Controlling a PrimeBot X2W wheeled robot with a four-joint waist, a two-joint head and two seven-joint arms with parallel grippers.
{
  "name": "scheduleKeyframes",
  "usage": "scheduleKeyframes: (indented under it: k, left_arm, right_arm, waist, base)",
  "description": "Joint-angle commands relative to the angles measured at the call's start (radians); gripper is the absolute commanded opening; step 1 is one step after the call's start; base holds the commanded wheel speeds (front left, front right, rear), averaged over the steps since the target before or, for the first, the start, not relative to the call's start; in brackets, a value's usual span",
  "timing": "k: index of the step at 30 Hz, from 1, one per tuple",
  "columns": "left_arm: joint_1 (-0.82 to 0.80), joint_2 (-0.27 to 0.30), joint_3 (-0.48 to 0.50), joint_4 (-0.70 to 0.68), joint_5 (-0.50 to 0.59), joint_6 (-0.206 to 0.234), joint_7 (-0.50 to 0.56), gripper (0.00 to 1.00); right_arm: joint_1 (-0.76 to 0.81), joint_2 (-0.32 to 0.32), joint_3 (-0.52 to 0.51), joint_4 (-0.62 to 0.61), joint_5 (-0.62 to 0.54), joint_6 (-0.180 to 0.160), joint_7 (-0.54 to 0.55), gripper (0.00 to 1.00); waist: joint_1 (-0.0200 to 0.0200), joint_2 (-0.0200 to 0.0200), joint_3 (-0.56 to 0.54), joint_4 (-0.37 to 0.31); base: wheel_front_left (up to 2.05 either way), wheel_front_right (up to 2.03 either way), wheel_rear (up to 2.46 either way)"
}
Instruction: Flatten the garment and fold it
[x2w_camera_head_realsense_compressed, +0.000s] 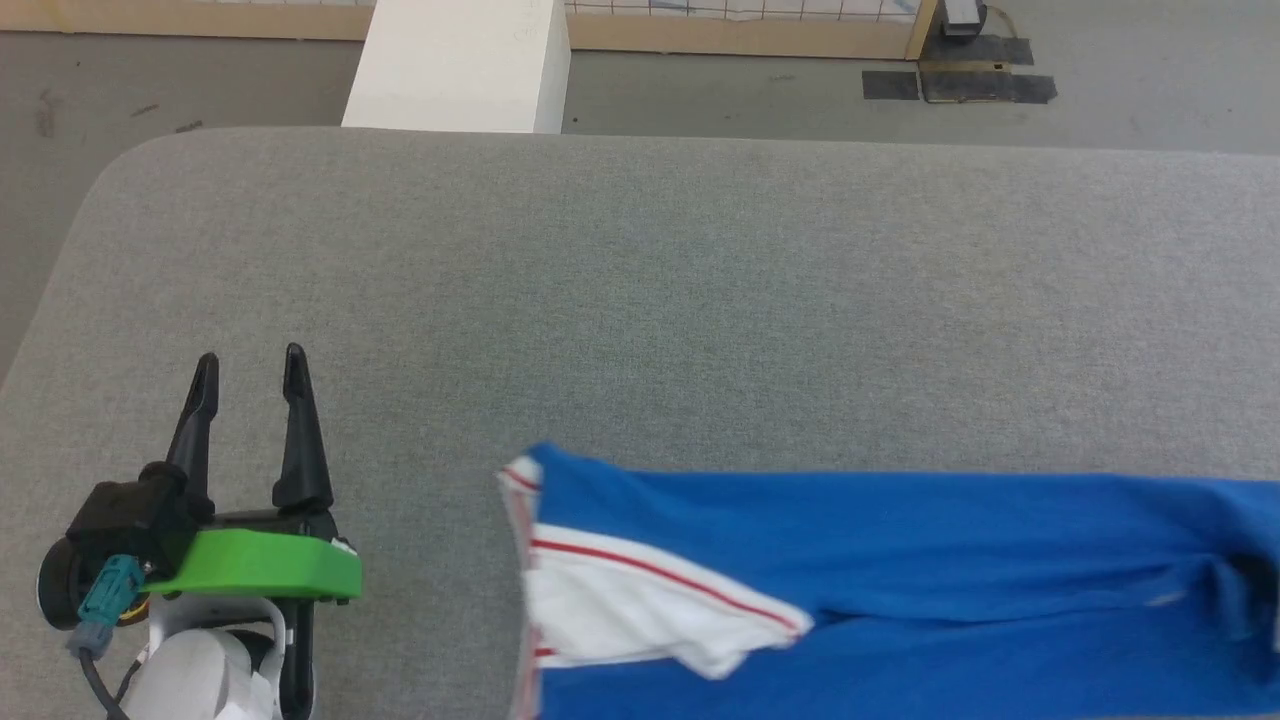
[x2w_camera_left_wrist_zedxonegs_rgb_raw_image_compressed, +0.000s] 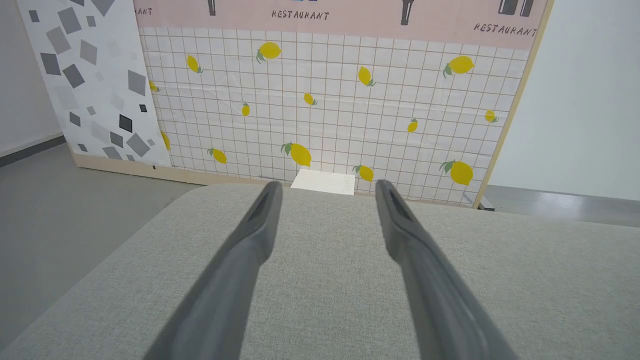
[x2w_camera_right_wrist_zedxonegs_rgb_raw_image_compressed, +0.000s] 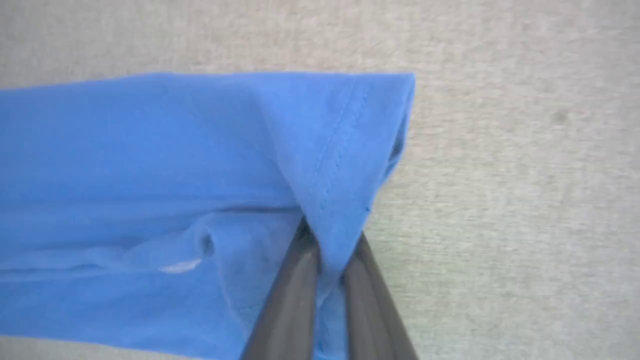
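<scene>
The garment (x2w_camera_head_realsense_compressed: 900, 560), a bright blue shirt with a white, red-striped sleeve part at its left end, lies along the near edge of the grey padded table (x2w_camera_head_realsense_compressed: 640, 300) and runs off the right of the head view. In the right wrist view my right gripper (x2w_camera_right_wrist_zedxonegs_rgb_raw_image_compressed: 330, 240) is shut on a hemmed corner fold of the garment (x2w_camera_right_wrist_zedxonegs_rgb_raw_image_compressed: 150, 175), blue cloth pinched between its two dark fingers. My left gripper (x2w_camera_head_realsense_compressed: 250, 380) stands open over bare table at the lower left, well to the left of the garment. In the left wrist view the left gripper (x2w_camera_left_wrist_zedxonegs_rgb_raw_image_compressed: 327, 192) holds nothing between its spread fingers.
The table's rounded far-left corner (x2w_camera_head_realsense_compressed: 150, 160) drops to grey floor. A white block (x2w_camera_head_realsense_compressed: 460, 65) stands beyond the far edge, in front of a lemon-patterned tiled panel (x2w_camera_left_wrist_zedxonegs_rgb_raw_image_compressed: 325, 100). Bare table surface stretches behind the garment.
</scene>
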Motion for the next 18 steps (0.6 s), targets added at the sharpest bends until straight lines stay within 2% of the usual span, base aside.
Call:
scheduleKeyframes:
  k: [1,5,9,13,18]
  left_arm:
    - [0.0,-0.007,0.003,0.004,0.01,-0.007,-0.005,1.0]
    - [0.004,-0.015,0.008,0.009,0.018,-0.017,-0.005,1.0]
    - [0.015,-0.021,0.014,0.012,0.025,-0.025,-0.005,1.0]
    - [0.029,-0.025,0.016,0.017,0.027,-0.032,-0.005,1.0]
    - [0.046,-0.032,0.029,0.007,0.027,-0.035,-0.005,1.0]
  right_arm:
    - [-0.013,-0.017,-0.037,0.018,-0.026,-0.002,0.002,0.0]
    - [-0.004,-0.048,-0.134,0.056,-0.103,-0.002,0.022,0.0]
    - [0.015,-0.076,-0.147,0.04,-0.146,-0.002,0.065,0.0]
    - [0.058,-0.114,-0.086,-0.082,-0.106,-0.002,0.184,0.0]
    - [0.115,-0.136,-0.033,-0.336,0.003,-0.002,0.368,0.0]
  waist:
    - [0.0,0.0,-0.001,0.0]
    - [0.0,0.0,-0.007,-0.002]
    - [0.0,0.0,-0.017,-0.005]
    - [0.0,0.0,-0.037,-0.007]
    - [0.0,0.0,-0.057,-0.016]
  base:
    - [0.0,0.0,0.0]
    - [0.0,0.0,0.0]
    - [0.0,0.0,0.0]
    - [0.0,0.0,0.0]
    - [0.0,0.0,0.0]
